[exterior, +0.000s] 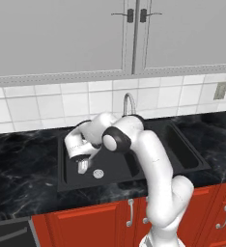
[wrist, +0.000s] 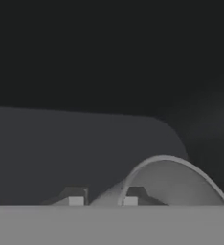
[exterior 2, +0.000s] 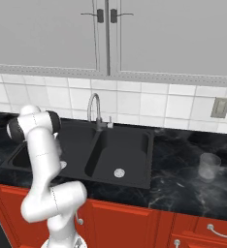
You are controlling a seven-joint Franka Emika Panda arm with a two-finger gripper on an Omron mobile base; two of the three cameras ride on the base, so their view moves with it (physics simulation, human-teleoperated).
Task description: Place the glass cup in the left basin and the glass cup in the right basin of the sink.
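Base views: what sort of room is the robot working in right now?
A rendered home kitchen, by the look of it. A black double-bowl sink with a curved chrome tap is set in a dark marble-look counter, with red cabinet doors below and a white tiled wall behind.

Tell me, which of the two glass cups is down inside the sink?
The glass cup under the gripper in the left basin, beside its silver drain. The other glass cup stands out on the black counter, right of the sink.
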